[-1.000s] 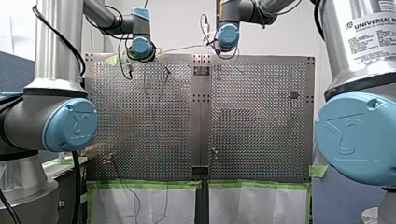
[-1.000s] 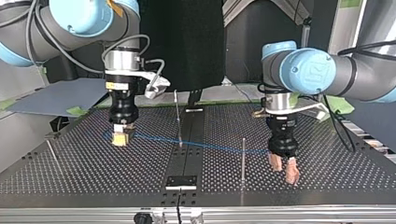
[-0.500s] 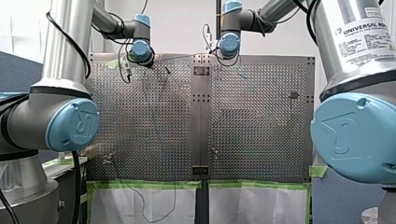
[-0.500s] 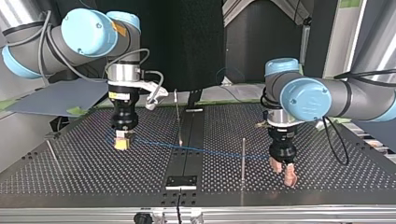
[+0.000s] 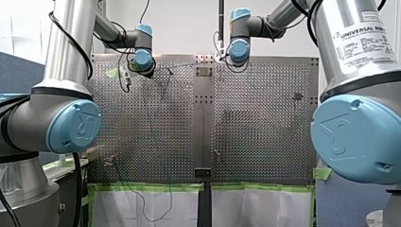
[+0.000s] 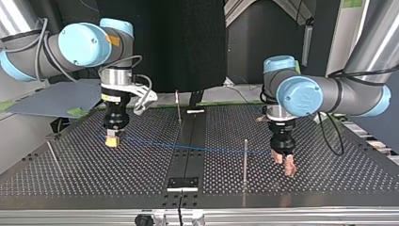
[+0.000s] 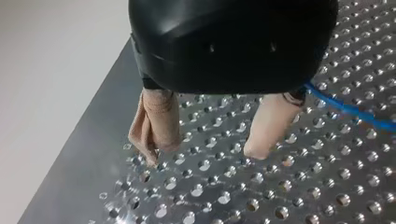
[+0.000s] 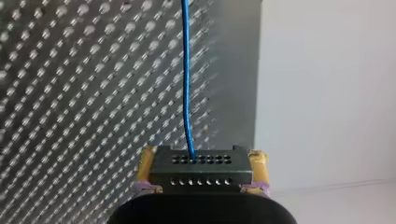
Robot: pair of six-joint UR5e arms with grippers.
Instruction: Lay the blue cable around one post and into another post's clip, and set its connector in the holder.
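Note:
In the top view the thin blue cable (image 6: 211,149) runs low over the perforated table from my right gripper (image 6: 112,140), at the view's left, past the front post (image 6: 245,157) to beside my left gripper (image 6: 284,164). In the right wrist view my right gripper (image 8: 202,161) is shut, its yellow pads (image 8: 145,163) clamping a dark connector block (image 8: 201,173); the cable (image 8: 187,84) leads straight ahead from it. In the left wrist view my left gripper (image 7: 203,154) hangs open just above the table with nothing between its beige pads (image 7: 156,126). The cable (image 7: 348,111) passes beside it.
A thin post (image 6: 179,106) stands at the back centre and another post (image 6: 51,154) near the top view's left edge. A small metal plate (image 6: 182,183) sits on the centre strip near the front edge. Green tape (image 5: 151,187) lines the table's near edge in the front view.
My right gripper has carried the connector further to the top view's left and back, drawing the cable straighter. My left gripper has shifted slightly back, still open.

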